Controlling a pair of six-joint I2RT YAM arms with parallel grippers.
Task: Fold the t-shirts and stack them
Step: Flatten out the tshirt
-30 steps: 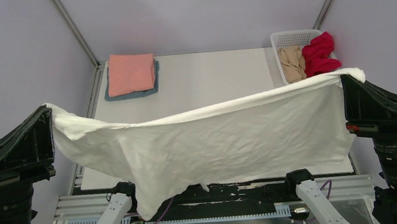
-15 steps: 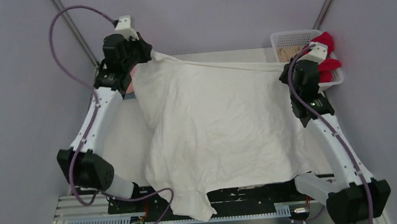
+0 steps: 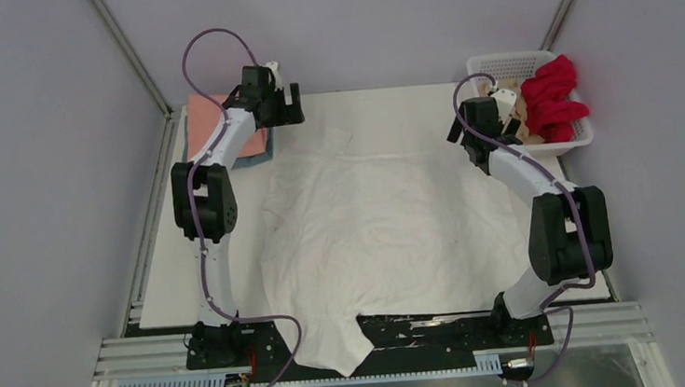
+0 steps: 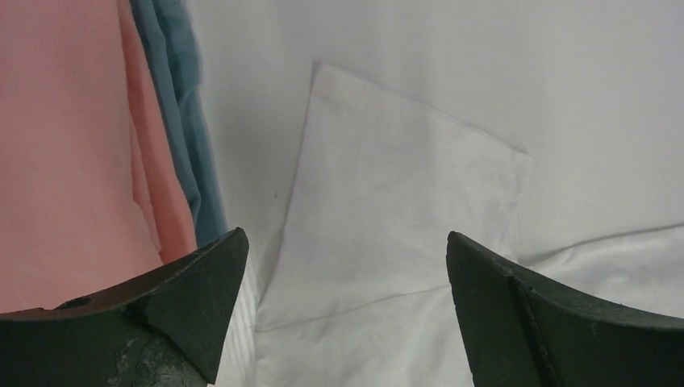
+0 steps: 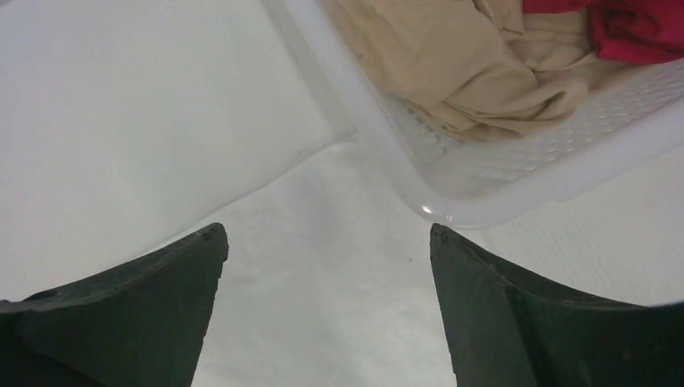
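At far left, the left gripper (image 3: 286, 107) is spread wide and empty, over the far sleeve (image 4: 387, 201) of the white tee (image 3: 388, 227). It isn't touching the cloth. Just left of it is the stack: pink tee (image 3: 206, 121) on the grey-blue tee (image 4: 181, 121).

At far right, the right gripper (image 3: 466, 134) is also spread and empty, above the far corner of the tee's hem and just beside the basket (image 3: 533, 63). The beige tee (image 5: 452, 64) and red tee (image 3: 555, 95) sit unfolded in it.

The white tee lies flat mid-table, wrinkled, hem right, one sleeve far, the other hanging over the near edge.

My read: lay-out step is done, the fold starts now. Next move needs both grippers down to pinch the sleeves or sides and bring them inward, with the near sleeve pulled back onto the table (image 3: 388, 115). Risks: left snagging the stack, right clipping the basket rim.
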